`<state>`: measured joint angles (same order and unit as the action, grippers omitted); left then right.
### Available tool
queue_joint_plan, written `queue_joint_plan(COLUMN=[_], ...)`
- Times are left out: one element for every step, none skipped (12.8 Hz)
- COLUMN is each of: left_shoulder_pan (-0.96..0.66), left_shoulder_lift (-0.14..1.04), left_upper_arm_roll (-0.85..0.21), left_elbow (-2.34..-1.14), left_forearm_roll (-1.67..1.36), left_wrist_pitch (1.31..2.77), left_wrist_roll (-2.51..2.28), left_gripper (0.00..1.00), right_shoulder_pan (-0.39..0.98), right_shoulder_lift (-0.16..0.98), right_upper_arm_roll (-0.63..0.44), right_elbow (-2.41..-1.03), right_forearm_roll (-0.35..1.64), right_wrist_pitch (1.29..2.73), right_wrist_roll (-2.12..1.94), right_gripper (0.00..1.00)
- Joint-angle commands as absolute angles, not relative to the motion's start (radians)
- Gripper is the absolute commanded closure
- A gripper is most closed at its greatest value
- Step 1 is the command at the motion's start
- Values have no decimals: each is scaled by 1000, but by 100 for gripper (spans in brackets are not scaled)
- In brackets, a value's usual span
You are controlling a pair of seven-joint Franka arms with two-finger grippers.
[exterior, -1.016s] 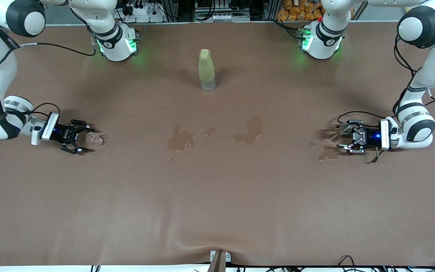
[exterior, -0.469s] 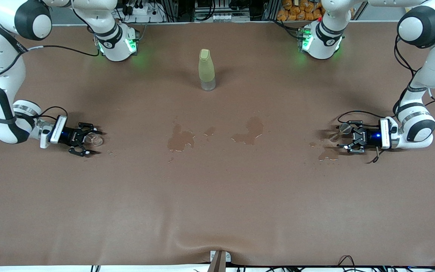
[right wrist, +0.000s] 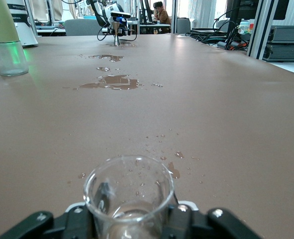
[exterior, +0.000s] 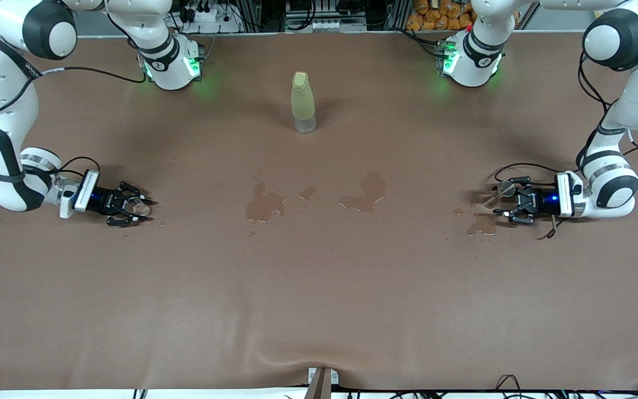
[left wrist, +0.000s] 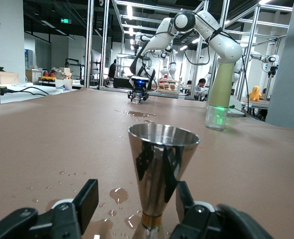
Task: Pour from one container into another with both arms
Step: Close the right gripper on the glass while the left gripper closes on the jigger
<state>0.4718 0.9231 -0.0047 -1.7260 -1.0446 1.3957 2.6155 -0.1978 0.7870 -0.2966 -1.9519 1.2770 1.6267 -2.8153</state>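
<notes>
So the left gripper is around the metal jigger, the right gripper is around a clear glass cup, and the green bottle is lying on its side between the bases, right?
Not quite. The green bottle stands upright, as the front view shows. The rest holds: left gripper around the metal jigger, right gripper around the clear glass cup.

The brown table carries a capped bottle, a glass beaker, a steel jigger and puddles.

No text, label or number can be read in any view
</notes>
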Motion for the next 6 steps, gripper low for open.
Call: queue_joint_plan(left_shoulder_pan=[476, 476, 477, 477, 477, 479], left_shoulder_lift=[940, 939, 939, 939, 939, 939], left_upper_arm_roll=[-3, -3, -3, -2, -2, -2], left_elbow=[-1717, -1717, -1717, -1715, -1715, -1715], left_forearm_roll=[-1048, -1046, -1046, -1048, -1046, -1048], left_wrist_pitch=[1382, 1382, 1382, 1382, 1382, 1382], left_wrist_roll=[2666, 2666, 2666, 2666, 2666, 2666], left_gripper=[40, 42, 43, 48, 51, 52], right_shoulder_pan=[-186, -178, -176, -176, -176, -176], right_shoulder_lift=[804, 804, 802, 799, 796, 792], right_upper_arm_roll=[-311, -311, -311, -311, -311, -311], right_elbow=[-1962, -1960, -1960, -1959, -1959, -1957], right_forearm_roll=[1316, 1316, 1316, 1316, 1316, 1316], right_wrist_pitch=[1612, 1612, 1612, 1612, 1609, 1595], right_wrist_roll=[-3068, -3068, -3065, -3063, -3054, -3034], right_gripper=[75, 77, 80, 89, 95, 95])
